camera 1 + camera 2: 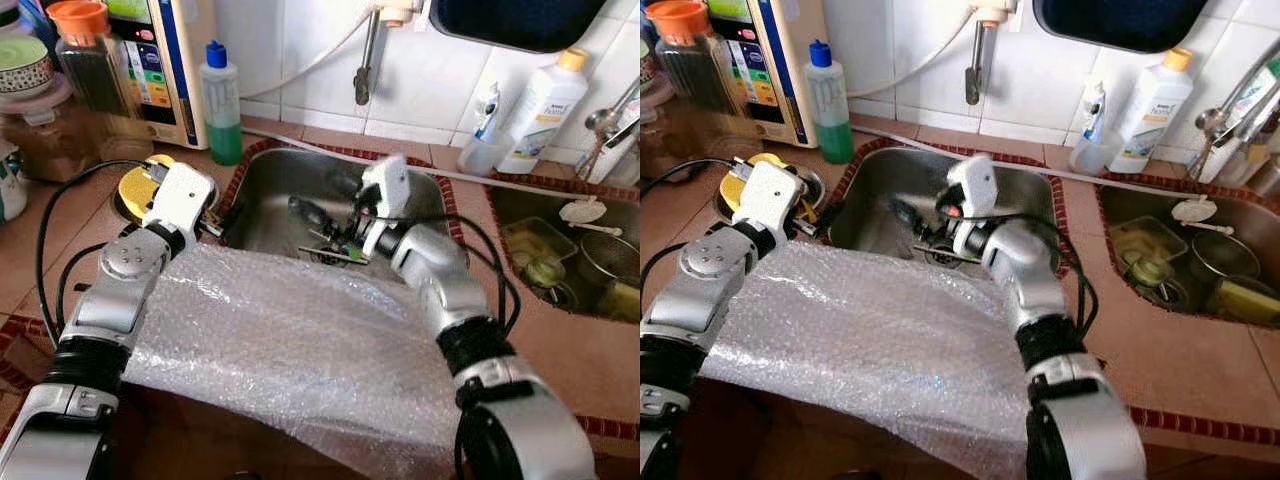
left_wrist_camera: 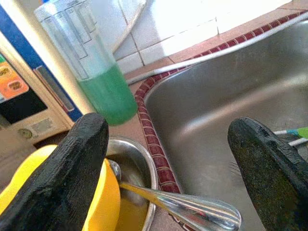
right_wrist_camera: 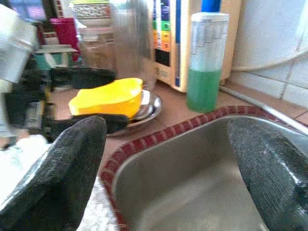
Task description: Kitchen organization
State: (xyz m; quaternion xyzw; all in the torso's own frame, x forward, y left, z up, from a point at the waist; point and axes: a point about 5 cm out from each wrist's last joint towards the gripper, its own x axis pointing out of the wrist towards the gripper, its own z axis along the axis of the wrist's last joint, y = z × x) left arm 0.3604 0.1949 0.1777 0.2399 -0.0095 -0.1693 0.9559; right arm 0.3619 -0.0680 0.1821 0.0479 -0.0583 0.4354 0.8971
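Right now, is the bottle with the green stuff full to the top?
No, the green liquid fills roughly the lower half of the clear bottle, standing beside the sink; the part above looks empty.

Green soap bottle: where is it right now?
The green soap bottle stands on the counter at the back left corner of the sink, against the tiled wall, just beyond the left gripper.

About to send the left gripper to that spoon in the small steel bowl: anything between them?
Nothing visible. The left gripper has open fingers straddling the silver metal spoon, whose handle juts from the small steel bowl beside the yellow object. The gap looks clear.
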